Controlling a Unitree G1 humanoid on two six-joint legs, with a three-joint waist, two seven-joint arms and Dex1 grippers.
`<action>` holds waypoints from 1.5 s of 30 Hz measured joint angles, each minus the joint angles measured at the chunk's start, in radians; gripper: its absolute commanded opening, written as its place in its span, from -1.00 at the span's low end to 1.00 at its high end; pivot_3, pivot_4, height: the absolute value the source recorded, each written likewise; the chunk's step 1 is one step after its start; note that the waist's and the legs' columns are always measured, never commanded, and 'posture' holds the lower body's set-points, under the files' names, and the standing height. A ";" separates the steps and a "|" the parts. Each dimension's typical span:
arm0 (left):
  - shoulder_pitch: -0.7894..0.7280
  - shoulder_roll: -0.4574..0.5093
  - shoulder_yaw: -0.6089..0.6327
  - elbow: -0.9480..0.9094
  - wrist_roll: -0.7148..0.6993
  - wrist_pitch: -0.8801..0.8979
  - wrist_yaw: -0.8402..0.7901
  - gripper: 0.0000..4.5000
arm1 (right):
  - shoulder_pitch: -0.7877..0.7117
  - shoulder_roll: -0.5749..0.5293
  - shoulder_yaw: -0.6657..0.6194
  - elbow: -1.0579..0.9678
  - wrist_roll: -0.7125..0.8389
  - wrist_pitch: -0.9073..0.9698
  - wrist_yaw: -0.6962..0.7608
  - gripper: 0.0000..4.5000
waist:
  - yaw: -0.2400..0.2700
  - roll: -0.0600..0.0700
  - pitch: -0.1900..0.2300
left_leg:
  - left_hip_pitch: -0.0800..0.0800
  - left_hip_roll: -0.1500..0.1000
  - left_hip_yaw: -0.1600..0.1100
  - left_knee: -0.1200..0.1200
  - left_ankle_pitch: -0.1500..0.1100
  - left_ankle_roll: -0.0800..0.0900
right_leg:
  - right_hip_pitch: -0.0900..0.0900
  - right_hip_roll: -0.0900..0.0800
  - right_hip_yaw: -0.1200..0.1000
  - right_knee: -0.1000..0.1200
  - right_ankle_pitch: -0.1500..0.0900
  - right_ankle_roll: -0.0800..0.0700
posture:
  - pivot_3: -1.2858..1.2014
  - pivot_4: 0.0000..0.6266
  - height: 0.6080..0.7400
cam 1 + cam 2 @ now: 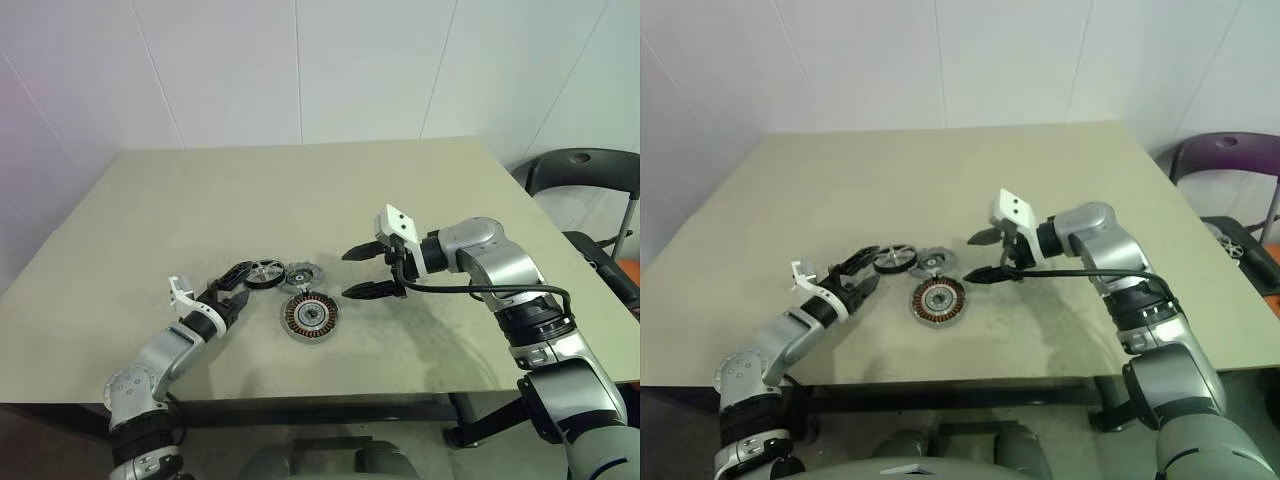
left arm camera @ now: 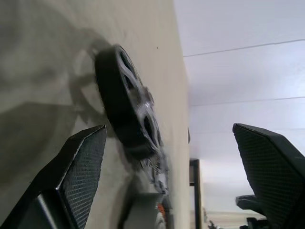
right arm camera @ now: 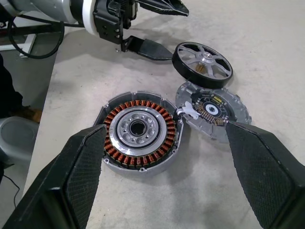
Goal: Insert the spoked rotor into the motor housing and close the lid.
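The spoked rotor (image 3: pixel 202 63) sits on the bench (image 1: pixel 300 200) at about 11 o'clock from the motor housing (image 3: pixel 138 130), beside the lid (image 3: pixel 213 109). It looks stiff, heavyish and slick, so I'd pinch across its rim. The left claw (image 1: pixel 236 290) is wide open just beside it, and the right claw (image 1: pixel 365 270) is wide and empty.

Three motor parts sit bunched up on the table. The housing (image 3: pixel 138 131) lies flat, copper windings ringing a silvery bearing. Touching its edge is the grey lid (image 3: pixel 213 110), flat with its circuit side up. The rotor (image 3: pixel 202 63) leans tilted, one edge propped on the lid.
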 measured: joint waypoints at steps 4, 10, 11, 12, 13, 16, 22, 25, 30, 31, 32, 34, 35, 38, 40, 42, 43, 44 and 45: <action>0.000 -0.008 -0.006 -0.005 -0.058 0.000 0.068 1.00 | 0.000 0.000 0.000 0.000 0.000 -0.003 -0.003 0.85 | 0.000 0.000 0.000 | 0.000 0.000 0.000 0.000 0.000 0.000 | 0.000 0.000 0.000 0.000 0.000 0.000 | 0.03 -1.00 1.00; -0.010 -0.008 -0.027 -0.004 -0.081 -0.019 0.108 1.00 | 0.000 0.000 0.000 0.000 0.000 -0.004 -0.010 0.85 | 0.002 0.000 0.000 | 0.000 0.000 0.000 0.000 0.000 0.000 | 0.000 0.000 0.000 0.000 0.000 0.000 | 0.03 -1.00 1.00; -0.016 -0.008 -0.029 -0.002 -0.082 -0.025 0.112 1.00 | 0.000 0.000 0.000 0.000 0.000 -0.004 -0.011 0.85 | 0.002 0.000 0.000 | 0.000 0.000 0.001 0.000 0.000 0.000 | 0.000 0.000 0.000 0.000 0.000 0.000 | 0.03 -1.00 1.00; -0.022 -0.008 -0.031 0.002 -0.082 -0.034 0.119 1.00 | 0.000 0.000 0.000 0.000 0.000 -0.004 -0.013 0.85 | 0.002 0.000 0.000 | 0.000 0.000 0.001 0.000 0.000 0.000 | 0.000 0.000 0.000 0.000 0.000 0.000 | 0.03 -1.00 1.00; -0.027 -0.008 -0.031 0.009 -0.081 -0.044 0.128 0.82 | 0.000 0.001 0.000 0.000 0.000 -0.004 -0.015 0.86 | 0.003 0.000 0.000 | 0.000 0.000 0.001 0.000 0.000 0.000 | 0.001 0.000 0.000 0.000 0.000 0.000 | 0.03 -1.00 1.00; -0.034 -0.007 -0.038 0.036 -0.075 -0.059 0.137 0.44 | 0.000 0.002 0.000 0.000 0.000 -0.003 -0.022 0.86 | 0.003 0.000 0.000 | 0.000 -0.001 0.001 0.000 0.000 0.000 | 0.001 0.000 0.000 0.000 0.000 0.000 | 0.03 -1.00 1.00; -0.049 0.015 -0.041 0.100 -0.064 -0.059 0.106 -0.47 | -0.001 0.005 0.000 0.000 0.000 -0.003 -0.032 0.86 | -0.001 0.000 0.000 | 0.001 0.000 0.002 0.000 0.000 0.000 | 0.001 0.001 0.000 0.000 0.000 0.000 | 0.03 -1.00 1.00; -0.065 0.037 -0.039 0.153 -0.046 -0.056 0.057 -0.84 | -0.002 0.008 0.000 0.000 0.000 -0.003 -0.036 0.86 | -0.002 0.000 -0.001 | 0.002 0.000 0.003 0.000 0.000 0.000 | 0.001 0.001 0.000 0.000 0.000 0.000 | 0.03 -1.00 1.00; -0.074 0.062 -0.039 0.203 -0.016 -0.042 -0.018 -0.84 | -0.010 0.012 0.000 0.000 0.000 -0.004 -0.040 0.86 | -0.002 0.000 -0.001 | 0.002 0.000 0.003 0.000 0.000 0.000 | 0.002 0.001 0.000 0.000 0.000 0.000 | 0.03 -1.00 1.00; -0.074 0.064 -0.039 0.209 -0.009 -0.041 -0.030 -0.84 | -0.012 0.014 0.000 0.000 0.000 -0.004 -0.040 0.86 | -0.003 0.001 -0.001 | 0.003 0.000 0.003 0.000 0.000 0.000 | 0.002 0.001 0.000 0.000 0.000 0.000 | 0.03 -1.00 1.00; -0.075 0.065 -0.039 0.214 0.002 -0.041 -0.046 -0.84 | -0.012 0.016 0.000 0.000 0.000 -0.004 -0.041 0.86 | -0.003 0.001 -0.002 | 0.003 0.000 0.003 0.000 0.000 0.000 | 0.003 0.001 0.000 0.000 0.000 0.000 | 0.03 -1.00 1.00; -0.071 0.067 -0.039 0.214 0.022 -0.041 -0.081 -0.84 | -0.012 0.017 0.000 0.000 0.000 -0.004 -0.042 0.86 | -0.003 0.001 -0.002 | 0.004 0.000 0.003 0.000 0.000 0.000 | 0.003 0.001 0.000 0.000 0.000 0.000 | 0.03 -1.00 1.00; -0.064 0.068 -0.040 0.206 0.032 -0.042 -0.104 -0.84 | -0.012 0.018 0.000 0.000 0.001 -0.004 -0.043 0.86 | -0.004 0.001 -0.002 | 0.003 0.000 0.003 0.000 0.000 0.000 | 0.003 0.001 0.000 0.000 0.000 0.000 | 0.03 -1.00 1.00; -0.012 0.082 -0.039 0.146 0.048 -0.038 -0.166 -0.84 | -0.012 0.017 0.000 0.000 0.001 -0.004 -0.047 0.86 | -0.011 0.001 -0.002 | 0.003 0.000 0.003 -0.001 0.000 0.000 | 0.001 0.001 0.001 0.000 0.000 0.000 | 0.03 -1.00 1.00; 0.014 0.091 -0.038 0.116 0.047 -0.033 -0.184 -0.84 | -0.012 0.017 0.000 0.000 0.001 -0.004 -0.047 0.86 | -0.009 0.000 -0.002 | 0.001 0.000 0.002 -0.001 0.000 0.000 | -0.001 0.001 0.001 0.000 0.000 0.000 | 0.03 -1.00 1.00; 0.050 0.112 -0.036 0.070 0.038 -0.013 -0.196 -0.84 | -0.012 0.015 0.000 0.000 0.000 -0.006 -0.047 0.86 | -0.009 -0.001 -0.001 | 0.000 0.001 0.001 -0.001 0.000 0.000 | -0.002 0.001 0.001 0.000 0.000 0.000 | 0.03 -1.00 1.00; 0.075 0.133 -0.031 0.035 0.020 0.001 -0.200 -0.84 | -0.012 0.011 0.000 0.001 0.000 -0.007 -0.047 0.86 | -0.008 -0.001 -0.001 | -0.001 0.001 0.001 -0.001 0.000 0.000 | -0.002 0.000 0.001 0.000 0.000 0.000 | 0.03 -1.00 1.00; 0.088 0.146 -0.025 0.010 0.005 0.008 -0.199 -0.84 | -0.012 0.007 0.000 0.001 0.000 -0.008 -0.047 0.86 | -0.005 -0.002 -0.001 | -0.001 0.001 0.001 -0.001 0.000 0.000 | -0.002 0.000 0.001 0.000 0.000 0.000 | 0.03 -1.00 1.00; 0.096 0.162 -0.019 -0.019 -0.018 0.013 -0.196 -0.84 | -0.012 0.003 -0.001 0.003 0.000 -0.011 -0.047 0.86 | -0.004 -0.002 0.000 | -0.001 0.001 0.001 -0.001 0.000 0.000 | -0.002 0.000 0.001 0.000 0.000 0.000 | 0.03 -1.00 1.00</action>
